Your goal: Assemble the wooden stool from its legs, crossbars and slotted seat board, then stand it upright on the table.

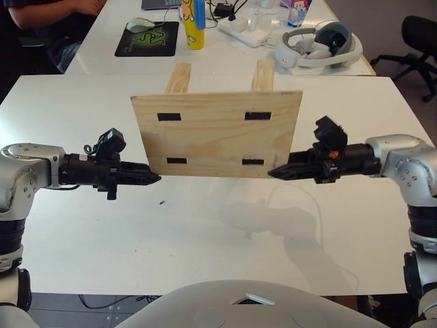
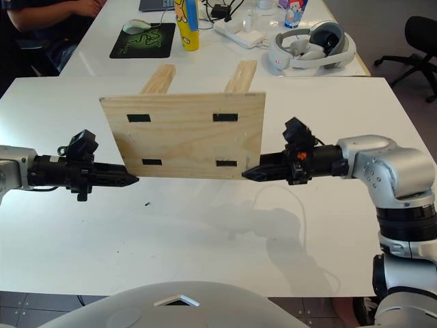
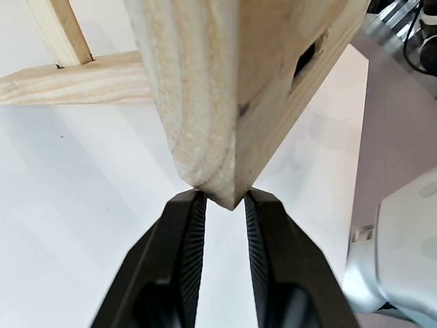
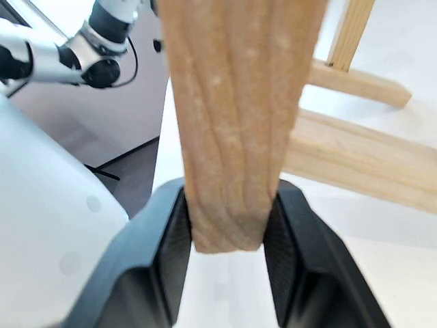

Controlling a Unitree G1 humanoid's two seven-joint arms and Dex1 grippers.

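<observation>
**Sideways, stool held at both lower corners of its seat**

Broadly, the white table (image 1: 205,260) carries the work, and the stool is held in the air, turned on its side above the table's middle. The pale square plywood seat board (image 1: 212,137) is held on edge, its flat face with four dark rectangular slots towards the near edge. Its lower edge hangs well clear of the table.

Behind the board, two light wooden legs (image 1: 179,78) run level towards the far edge of the table. A thinner wooden crossbar (image 3: 60,31) joins across them.

The left gripper (image 1: 156,179) meets the board's lower corner on the side of the table's left edge. Its ribbed black fingers (image 3: 188,225) are nearly together and pinch only the very tip of that corner. The right gripper (image 1: 273,172) is at the opposite lower corner, and its fingers (image 4: 174,232) are clamped on both faces of the board's edge.
</observation>
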